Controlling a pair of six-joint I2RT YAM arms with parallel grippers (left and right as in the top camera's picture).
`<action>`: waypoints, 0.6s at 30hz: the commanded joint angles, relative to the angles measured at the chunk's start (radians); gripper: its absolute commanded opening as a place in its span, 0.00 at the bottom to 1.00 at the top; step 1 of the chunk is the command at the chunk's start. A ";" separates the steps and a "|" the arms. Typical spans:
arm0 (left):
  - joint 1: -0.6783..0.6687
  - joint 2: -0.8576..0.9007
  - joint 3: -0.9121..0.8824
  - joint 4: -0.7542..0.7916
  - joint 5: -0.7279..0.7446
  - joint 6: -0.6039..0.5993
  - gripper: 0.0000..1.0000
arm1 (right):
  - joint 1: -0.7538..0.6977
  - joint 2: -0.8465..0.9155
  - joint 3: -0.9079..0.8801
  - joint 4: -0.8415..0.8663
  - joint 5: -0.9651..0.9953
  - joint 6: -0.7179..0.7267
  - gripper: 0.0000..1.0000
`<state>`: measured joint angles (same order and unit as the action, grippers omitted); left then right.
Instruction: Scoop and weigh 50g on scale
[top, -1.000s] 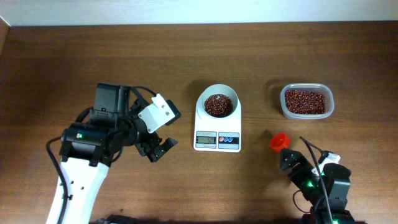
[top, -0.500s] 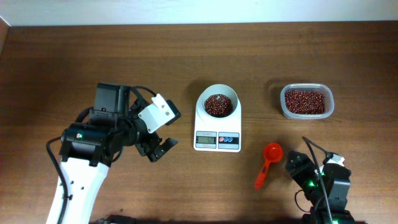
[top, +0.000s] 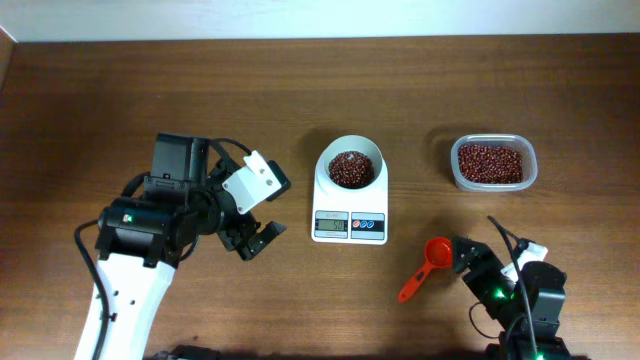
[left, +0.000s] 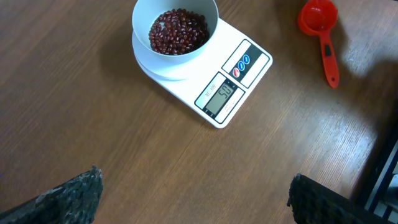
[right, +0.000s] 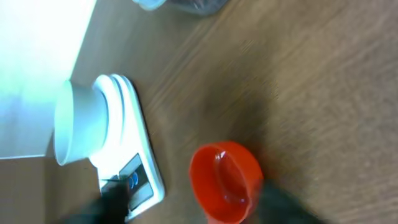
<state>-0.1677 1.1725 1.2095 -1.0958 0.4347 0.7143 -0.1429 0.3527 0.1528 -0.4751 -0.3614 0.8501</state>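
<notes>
The scale (top: 349, 205), mid-worktop with beans in its bowl (top: 350, 150), will misread if bumped. The red scoop (top: 425, 268) lies toward the front edge beside the right end effector (top: 463, 257), which is partly open and empty, though whether its fingers are moving cannot be determined; a careless move could sweep the scoop into the scale. The left end effector (top: 258, 241) is fully open and empty.

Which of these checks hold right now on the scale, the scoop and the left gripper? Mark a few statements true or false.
1. The round white bowl on the small white digital scale holds red beans. True.
2. The red plastic scoop rests inside that bowl. False: it lies on the wooden table, off the scale's front right corner.
3. The scoop's cup is empty. True.
4. The left gripper grips the scoop. False: it is open and empty, left of the scale.
</notes>
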 joint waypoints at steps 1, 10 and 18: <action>0.005 0.002 0.016 0.002 0.014 -0.010 0.99 | 0.000 0.003 -0.006 -0.047 -0.010 0.004 0.38; 0.005 0.002 0.016 0.002 0.014 -0.010 0.99 | 0.000 0.181 -0.006 0.017 0.058 -0.004 0.37; 0.005 0.002 0.016 0.002 0.014 -0.010 0.99 | 0.130 0.536 -0.006 0.370 0.093 -0.007 0.38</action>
<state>-0.1677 1.1728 1.2098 -1.0958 0.4351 0.7139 -0.0498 0.8097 0.1459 -0.1516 -0.2905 0.8551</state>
